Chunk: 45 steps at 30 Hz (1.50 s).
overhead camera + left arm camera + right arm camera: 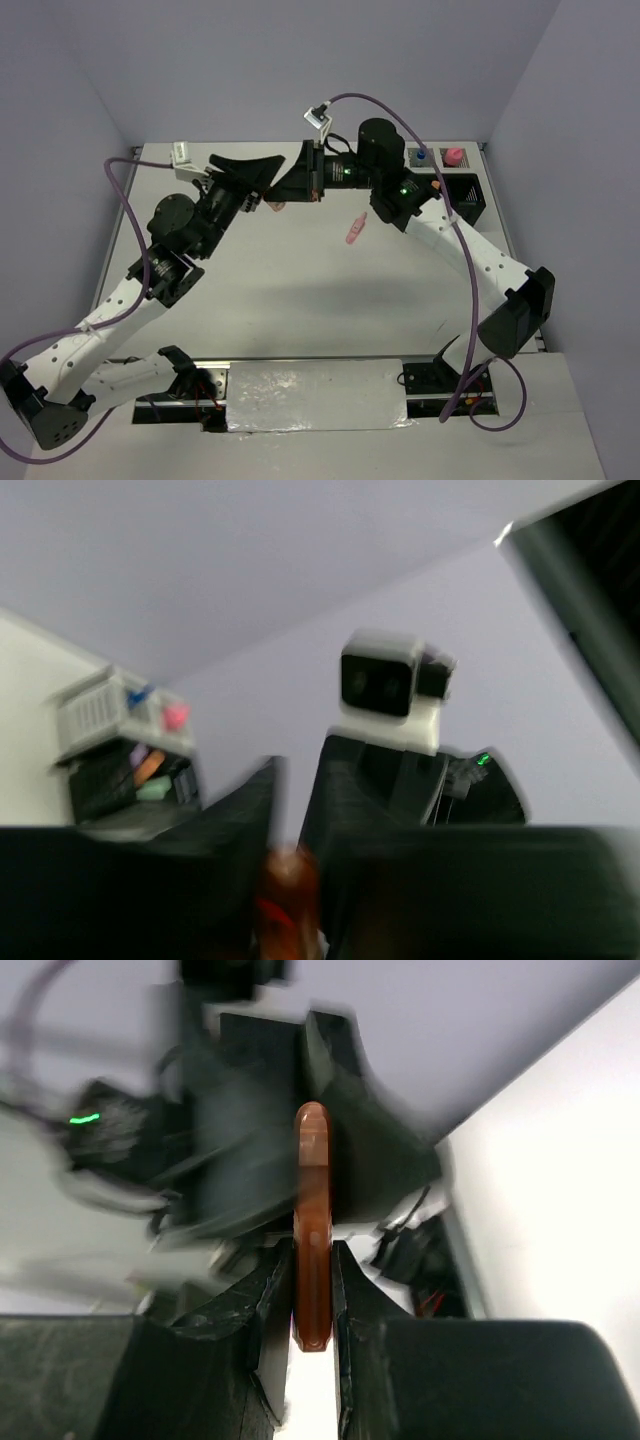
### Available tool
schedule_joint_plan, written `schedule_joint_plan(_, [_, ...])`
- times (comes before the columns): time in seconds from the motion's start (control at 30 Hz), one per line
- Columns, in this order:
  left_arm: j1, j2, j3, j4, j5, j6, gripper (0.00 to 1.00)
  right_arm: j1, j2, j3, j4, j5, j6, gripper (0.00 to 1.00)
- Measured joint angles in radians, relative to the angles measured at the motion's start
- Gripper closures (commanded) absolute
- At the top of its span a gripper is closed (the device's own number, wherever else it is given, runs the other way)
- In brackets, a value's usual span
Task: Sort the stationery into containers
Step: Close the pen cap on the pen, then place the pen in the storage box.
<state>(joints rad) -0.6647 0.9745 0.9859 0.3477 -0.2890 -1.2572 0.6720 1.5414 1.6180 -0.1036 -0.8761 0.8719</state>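
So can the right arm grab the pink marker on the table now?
Probably not yet. The pink marker lies in the open close by, but the right gripper is shut on an orange marker, so it's busy.

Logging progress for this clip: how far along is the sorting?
Done: a bottle and pink item sit in the white tray; markers show in the organiser. In hand: an orange marker clamped in the right hand, the left hand seemingly on it too. Remaining: a pink marker on the table.
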Motion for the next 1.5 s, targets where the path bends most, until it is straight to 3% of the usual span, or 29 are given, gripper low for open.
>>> schedule_joint_plan(0.1, [-0.022, 0.012, 0.125, -0.247, 0.070, 0.084, 0.01, 0.002, -0.062, -0.161, 0.130, 0.068, -0.029, 1.00])
schedule_joint_plan(0.3, [0.081, 0.080, 0.336, -0.576, 0.084, 0.175, 0.01, -0.035, -0.193, -0.414, 0.184, 0.147, -0.076, 1.00])
schedule_joint_plan(0.4, [0.147, 0.126, 0.478, -0.703, 0.058, 0.210, 0.01, -0.183, -0.269, -0.554, 0.157, 0.159, -0.090, 1.00])
schedule_joint_plan(0.47, [0.165, 0.152, 0.541, -0.761, 0.063, 0.235, 0.01, -0.330, -0.298, -0.579, 0.043, 0.193, -0.131, 1.00])
schedule_joint_plan(0.63, [0.178, 0.182, 0.502, -0.846, 0.164, 0.290, 0.01, -0.666, -0.240, -0.403, -0.357, 0.444, -0.304, 1.00])
schedule_joint_plan(0.83, [0.178, 0.231, 0.381, -0.916, 0.317, 0.344, 0.01, -0.935, -0.129, -0.295, -0.563, 0.574, -0.406, 1.00])
schedule_joint_plan(1.23, [0.178, 0.293, 0.402, -0.918, 0.543, 0.475, 0.01, -1.041, 0.102, -0.169, -0.629, 0.514, -0.437, 0.96])
schedule_joint_plan(1.33, [0.178, 0.296, 0.402, -0.929, 0.568, 0.503, 0.01, -1.052, 0.146, -0.138, -0.628, 0.498, -0.441, 0.90])
schedule_joint_plan(1.4, [0.178, 0.296, 0.402, -0.933, 0.584, 0.519, 0.01, -1.057, 0.167, -0.132, -0.626, 0.491, -0.442, 0.65])
schedule_joint_plan(1.43, [0.178, 0.297, 0.402, -0.933, 0.590, 0.524, 0.01, -1.059, 0.176, -0.132, -0.627, 0.490, -0.441, 0.48])
schedule_joint_plan(1.5, [0.178, 0.301, 0.402, -0.932, 0.602, 0.529, 0.01, -1.061, 0.187, -0.130, -0.629, 0.487, -0.437, 0.31])
